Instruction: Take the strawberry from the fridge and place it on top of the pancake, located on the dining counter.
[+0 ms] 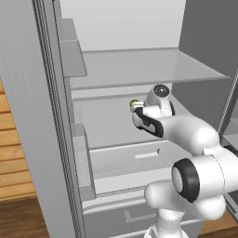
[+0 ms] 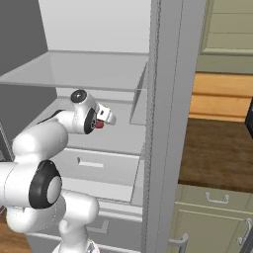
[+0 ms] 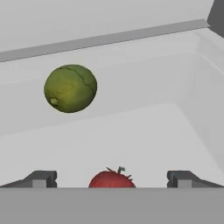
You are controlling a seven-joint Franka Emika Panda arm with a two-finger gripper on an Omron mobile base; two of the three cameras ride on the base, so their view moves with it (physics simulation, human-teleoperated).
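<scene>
The strawberry [image 3: 111,179] sits on the pale shelf [image 3: 148,135] inside the fridge [image 1: 56,139], right between my tool's [image 3: 111,183] two fingertips [image 3: 40,178], which stand wide apart with nothing held yet. I see it as a small red berry with a thin greenish stalk on top; its lower half is cut off at the bottom of the hand view. From the right base view a spot of red shows just beyond the tool. I judge the wide stance is there to straddle the berry before closing. Farther back on the same shelf lies a round green fruit [image 3: 70,88], well apart, so it should not interfere. The fridge stands open, my arm reaching in over the lower drawers [image 1: 135,158].
</scene>
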